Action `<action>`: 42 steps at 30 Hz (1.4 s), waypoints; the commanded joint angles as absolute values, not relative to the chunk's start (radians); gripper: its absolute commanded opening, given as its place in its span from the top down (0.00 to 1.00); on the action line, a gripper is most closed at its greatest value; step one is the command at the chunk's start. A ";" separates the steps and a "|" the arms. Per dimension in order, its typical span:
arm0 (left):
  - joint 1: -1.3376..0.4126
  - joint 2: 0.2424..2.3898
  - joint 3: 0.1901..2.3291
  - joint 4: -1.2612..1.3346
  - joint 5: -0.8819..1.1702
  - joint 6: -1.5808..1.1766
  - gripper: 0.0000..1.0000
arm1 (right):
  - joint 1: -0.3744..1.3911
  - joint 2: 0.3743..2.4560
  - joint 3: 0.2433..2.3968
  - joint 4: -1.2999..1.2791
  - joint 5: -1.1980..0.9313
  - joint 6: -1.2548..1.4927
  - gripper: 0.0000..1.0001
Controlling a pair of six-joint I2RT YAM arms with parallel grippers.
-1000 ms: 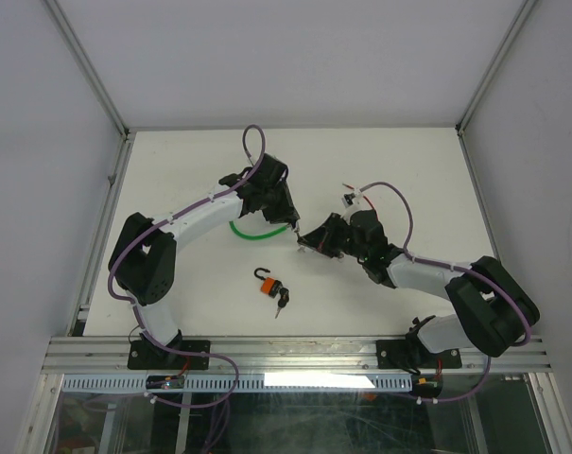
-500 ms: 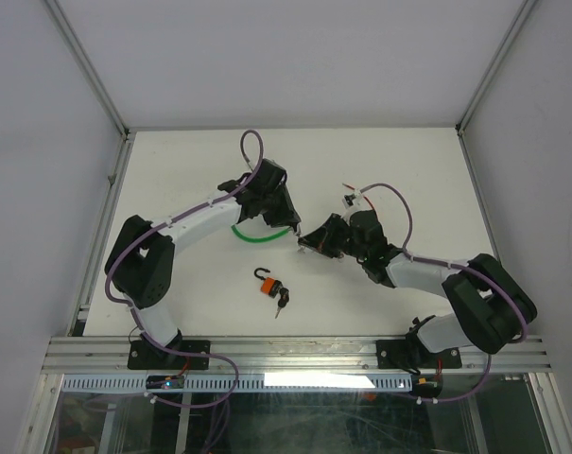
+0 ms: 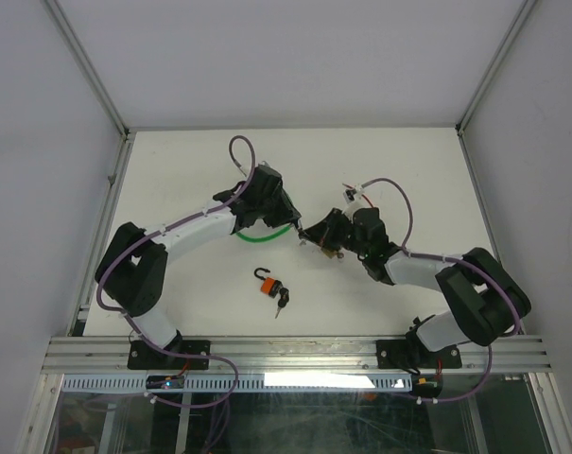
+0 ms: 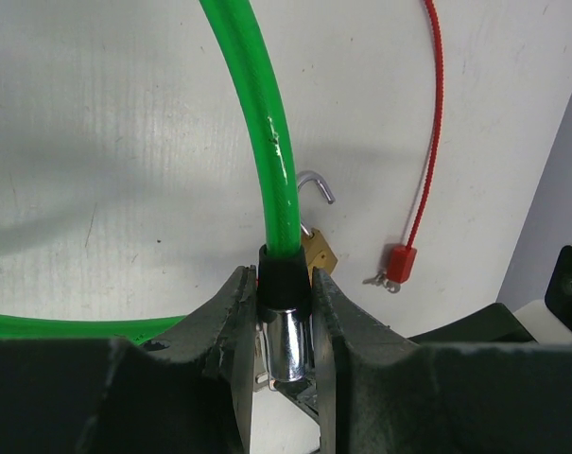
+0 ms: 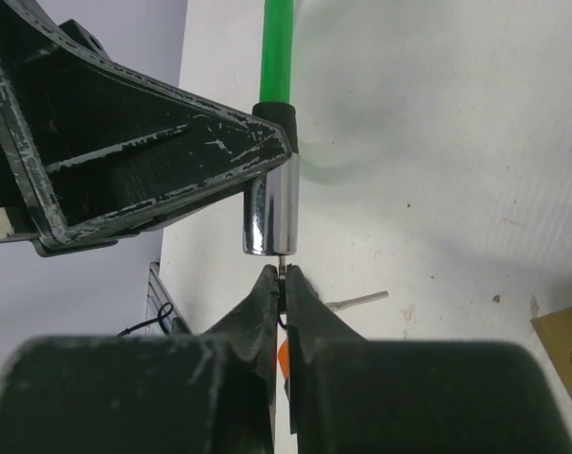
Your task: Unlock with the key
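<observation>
L fingers (image 4: 231, 317) part-open, clamped on chrome lock cylinder (image 4: 287, 342) at end of green cable (image 4: 267, 142), R fingers (image 5: 263, 317) pinched shut on key (image 5: 283, 269), key tip at cylinder's free end, brass padlock (image 4: 320, 253) near cylinder on worktop (image 4: 96, 142)

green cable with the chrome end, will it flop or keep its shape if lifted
The green plastic-coated cable probably holds a springy curve rather than flopping: it arcs smoothly. Its glossy coat looks slippery; the left pincer grips the chrome cylinder end. That metal end likely makes it end-heavy.
</observation>
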State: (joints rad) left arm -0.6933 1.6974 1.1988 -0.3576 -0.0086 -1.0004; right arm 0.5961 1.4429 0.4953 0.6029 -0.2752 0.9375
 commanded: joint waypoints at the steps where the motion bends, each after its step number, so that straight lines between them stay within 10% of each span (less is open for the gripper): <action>1: -0.777 1.616 1.146 -0.242 0.150 -1.100 1.00 | 0.560 1.459 0.580 0.897 -0.244 0.881 1.00; 37: -0.741 1.201 0.633 0.649 0.170 -1.042 1.00 | 0.422 1.723 0.585 1.301 -0.709 1.565 1.00; 42: -0.683 1.193 0.590 0.631 0.136 -1.103 1.00 | 0.411 1.674 0.589 1.194 -0.739 1.462 0.86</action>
State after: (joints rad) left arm -0.6846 1.2617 0.6041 0.4988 -0.0181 -1.0363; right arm 0.4427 1.7031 0.5564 1.2655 -0.8604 1.5238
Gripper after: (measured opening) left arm 0.250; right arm 0.091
